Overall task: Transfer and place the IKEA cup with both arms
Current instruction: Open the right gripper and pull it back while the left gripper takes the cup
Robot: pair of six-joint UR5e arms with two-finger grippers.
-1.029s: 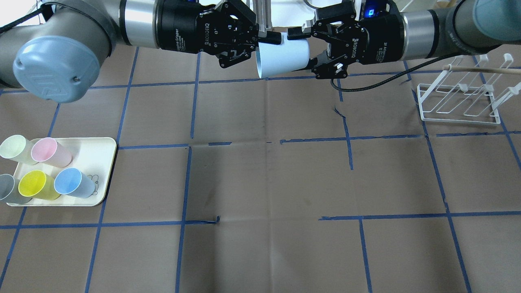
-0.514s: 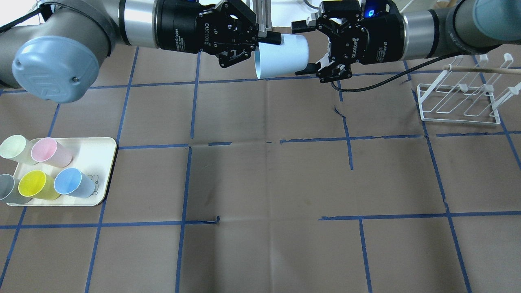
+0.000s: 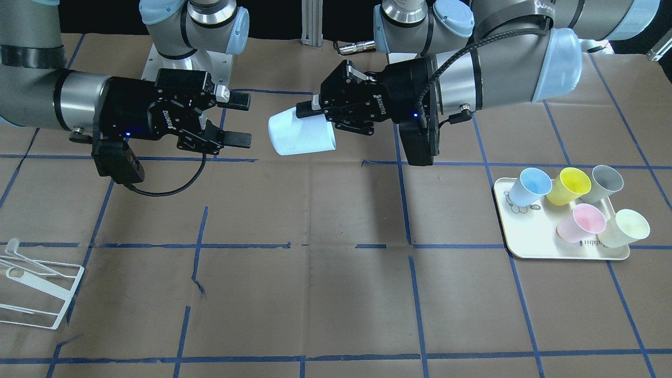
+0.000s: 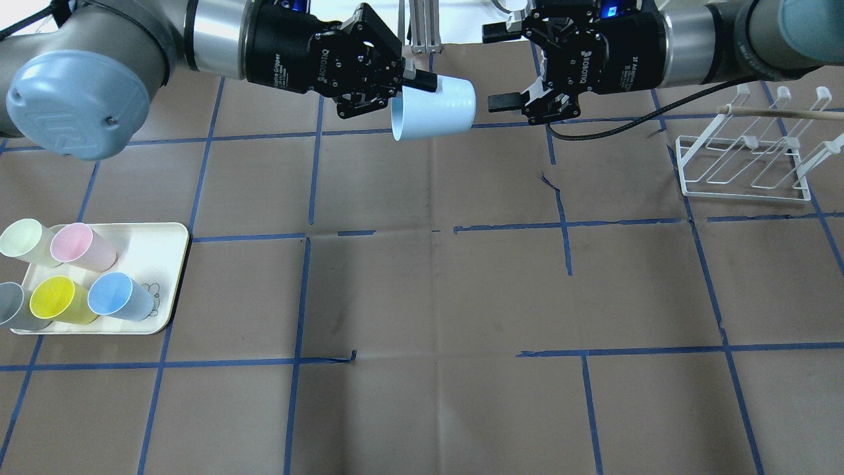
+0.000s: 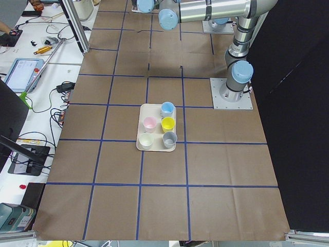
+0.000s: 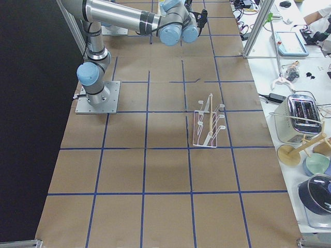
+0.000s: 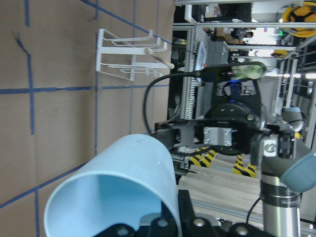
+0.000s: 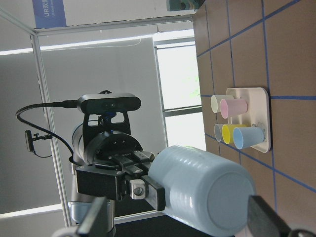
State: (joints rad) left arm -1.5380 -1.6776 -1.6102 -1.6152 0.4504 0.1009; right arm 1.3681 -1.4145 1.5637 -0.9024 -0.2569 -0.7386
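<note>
The pale sky-blue IKEA cup (image 4: 435,105) hangs on its side above the far middle of the table. My left gripper (image 4: 414,82) is shut on its rim, one finger outside and one inside. In the front-facing view the cup (image 3: 302,137) hangs from the left gripper (image 3: 314,111). My right gripper (image 4: 502,66) is open and empty, a short gap to the right of the cup's base, and shows likewise in the front-facing view (image 3: 239,119). The right wrist view shows the cup's base (image 8: 224,195) facing it between its open fingers.
A cream tray (image 4: 168,254) at the left holds a pink cup (image 4: 82,245), a yellow cup (image 4: 62,298), a darker blue cup (image 4: 119,295), a pale green one and a grey one. A white wire rack (image 4: 745,165) stands at the far right.
My right gripper opened off the cup's base and drew back to the right. My left gripper moved a little left and down with the cup.
</note>
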